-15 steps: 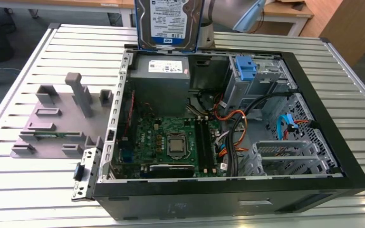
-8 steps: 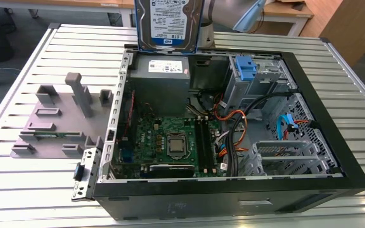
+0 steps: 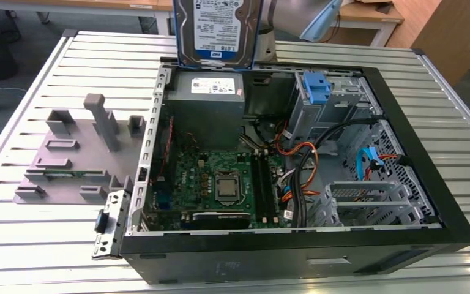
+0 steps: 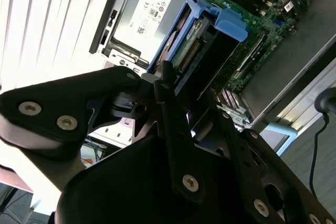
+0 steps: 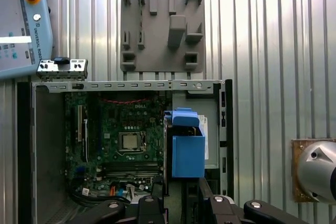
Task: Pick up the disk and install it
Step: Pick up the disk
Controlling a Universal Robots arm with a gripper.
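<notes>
As the exterior view has it, the slatted metal table (image 3: 22, 257) carries everything, and the largest thing on it is the open computer case (image 3: 300, 242), lying on its side with its inside facing up. To the exterior view's left of the case, just beside its wall, sits a grey moulded fixture plate (image 3: 63, 153) with upright posts and pockets. Inside the case, the grey power-supply box (image 3: 206, 98) with a white label fills the far corner on the exterior view's left. The green motherboard (image 3: 210, 184) lies nearer, below it. A bare metal drive cage (image 3: 366, 202) stands at the near corner on the exterior view's right, with black and orange cables running between it and the board.

The disk (image 3: 217, 30) is off the table altogether. It hangs upright in the air over the far edge of the case, above the power-supply box, with its white-and-blue label turned toward the exterior camera and its blue bracket along its sides. In both wrist views the gripper (image 4: 186, 95) has its black fingers clenched on the disk from either side, and the blue bracket end points down toward the case. A tall blue latch piece (image 3: 320, 86) stands inside the case at the far side, to the exterior view's right of the disk.
</notes>
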